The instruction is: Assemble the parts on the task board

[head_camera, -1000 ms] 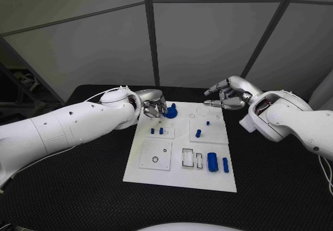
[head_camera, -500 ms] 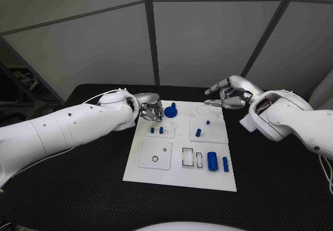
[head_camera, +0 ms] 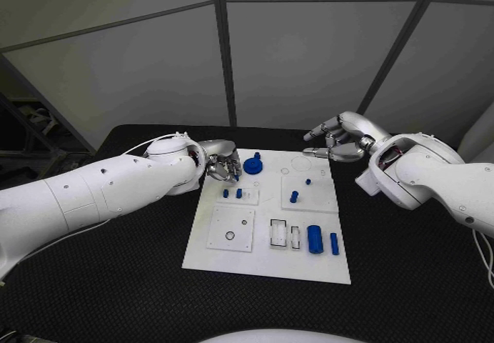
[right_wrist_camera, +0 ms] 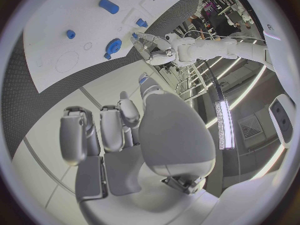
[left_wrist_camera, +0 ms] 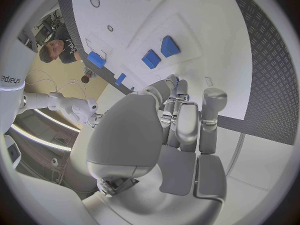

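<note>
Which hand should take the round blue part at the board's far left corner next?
Left, probably. The left hand sits right beside the round blue part at the task board's far edge, fingers curled next to it. The right hand hovers beyond the far right corner, holding nothing.

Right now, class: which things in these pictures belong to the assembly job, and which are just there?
Belongs to the job:
task board
blue round part
two blue cylinders lying at the board's near right
small blue pegs
left hand, beside the round part

Just there:
black table
grey wall panels
</note>
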Robot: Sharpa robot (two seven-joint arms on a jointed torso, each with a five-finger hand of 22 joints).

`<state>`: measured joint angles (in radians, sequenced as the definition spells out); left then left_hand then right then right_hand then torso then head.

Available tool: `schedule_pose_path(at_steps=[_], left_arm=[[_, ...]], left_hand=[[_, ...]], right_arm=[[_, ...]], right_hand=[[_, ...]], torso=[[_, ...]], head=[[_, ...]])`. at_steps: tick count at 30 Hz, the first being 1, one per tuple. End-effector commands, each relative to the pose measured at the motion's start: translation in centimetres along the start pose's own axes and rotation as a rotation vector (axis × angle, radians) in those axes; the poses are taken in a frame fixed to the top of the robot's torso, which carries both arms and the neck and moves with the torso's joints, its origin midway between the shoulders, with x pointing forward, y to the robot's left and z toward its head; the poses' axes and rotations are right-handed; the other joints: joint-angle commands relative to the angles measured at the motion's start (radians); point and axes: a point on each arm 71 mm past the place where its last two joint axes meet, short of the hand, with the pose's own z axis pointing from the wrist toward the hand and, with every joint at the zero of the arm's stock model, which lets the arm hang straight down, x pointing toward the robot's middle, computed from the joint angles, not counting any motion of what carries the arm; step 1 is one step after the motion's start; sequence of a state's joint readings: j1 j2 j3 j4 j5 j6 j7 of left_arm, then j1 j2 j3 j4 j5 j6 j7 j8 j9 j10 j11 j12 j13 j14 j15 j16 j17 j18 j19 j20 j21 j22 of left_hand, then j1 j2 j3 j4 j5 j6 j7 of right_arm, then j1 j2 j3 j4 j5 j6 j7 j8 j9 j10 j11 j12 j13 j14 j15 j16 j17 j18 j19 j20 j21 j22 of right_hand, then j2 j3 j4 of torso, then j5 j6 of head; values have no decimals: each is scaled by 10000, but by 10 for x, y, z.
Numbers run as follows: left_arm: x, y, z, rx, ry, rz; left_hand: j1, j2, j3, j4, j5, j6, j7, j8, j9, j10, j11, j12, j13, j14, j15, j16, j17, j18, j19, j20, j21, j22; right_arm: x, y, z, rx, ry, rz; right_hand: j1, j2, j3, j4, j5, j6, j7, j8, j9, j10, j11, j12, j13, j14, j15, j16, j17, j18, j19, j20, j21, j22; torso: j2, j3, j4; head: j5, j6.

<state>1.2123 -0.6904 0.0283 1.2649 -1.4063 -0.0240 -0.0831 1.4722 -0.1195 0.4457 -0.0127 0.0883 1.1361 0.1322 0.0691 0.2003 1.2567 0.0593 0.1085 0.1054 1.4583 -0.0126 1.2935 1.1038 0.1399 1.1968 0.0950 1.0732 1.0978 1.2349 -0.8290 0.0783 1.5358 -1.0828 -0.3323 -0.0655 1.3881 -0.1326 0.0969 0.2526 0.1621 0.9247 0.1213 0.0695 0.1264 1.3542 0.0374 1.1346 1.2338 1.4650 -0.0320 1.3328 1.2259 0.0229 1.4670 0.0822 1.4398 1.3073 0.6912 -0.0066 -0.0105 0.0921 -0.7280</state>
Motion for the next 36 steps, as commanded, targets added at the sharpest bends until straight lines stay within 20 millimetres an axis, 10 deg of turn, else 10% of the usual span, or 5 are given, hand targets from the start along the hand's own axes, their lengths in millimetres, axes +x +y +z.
schedule_pose_path(at_steps=[1,21,28,36], left_arm=[[2,-1,0,-32,216,-22],[4,1,2,-187,402,-199],[3,4,2,-379,222,-312],[2,5,2,-420,149,-352]], left_hand=[[-98,-32,-4,-48,-32,70,-28,54,4,45,20,-47,-16,43,-22,-10,-9,-37,13,-7,2,-6],[-177,-71,55,-123,-135,-11,6,-31,-74,2,44,-99,-85,21,-1,-45,-80,-32,-28,2,-29,-2],[-440,-427,258,-247,-189,-1651,55,-93,-714,-206,78,-262,-274,-23,29,-139,-287,-11,-66,40,-117,-6],[-504,-495,309,-266,-194,-1822,73,-74,-828,-310,113,-317,-325,-43,40,-175,-361,-9,-87,51,-167,-28]], right_arm=[[-1,2,0,-83,-16,-13],[-1,1,0,-81,-26,-14],[-2,1,0,-55,-39,-20],[-2,0,0,-46,-45,-22]], right_hand=[[44,42,27,36,49,91,6,-6,-10,41,-7,58,15,307,-65,-27,13,175,105,-94,-24,1155],[44,42,27,36,49,91,6,-6,-10,41,-7,58,15,307,-65,-27,13,175,105,-94,-24,1155],[43,43,25,43,49,105,4,-6,-10,22,-9,20,-19,304,-68,-46,-7,182,91,-96,-48,1131],[43,43,25,43,49,105,4,-6,-10,22,-9,20,-19,304,-68,-46,-7,182,91,-96,-48,1131]], torso=[[6,1,-5],[0,4,-12],[2,5,5],[-4,0,4]], head=[[-1,-5],[-16,0],[-33,9],[-33,-1]])
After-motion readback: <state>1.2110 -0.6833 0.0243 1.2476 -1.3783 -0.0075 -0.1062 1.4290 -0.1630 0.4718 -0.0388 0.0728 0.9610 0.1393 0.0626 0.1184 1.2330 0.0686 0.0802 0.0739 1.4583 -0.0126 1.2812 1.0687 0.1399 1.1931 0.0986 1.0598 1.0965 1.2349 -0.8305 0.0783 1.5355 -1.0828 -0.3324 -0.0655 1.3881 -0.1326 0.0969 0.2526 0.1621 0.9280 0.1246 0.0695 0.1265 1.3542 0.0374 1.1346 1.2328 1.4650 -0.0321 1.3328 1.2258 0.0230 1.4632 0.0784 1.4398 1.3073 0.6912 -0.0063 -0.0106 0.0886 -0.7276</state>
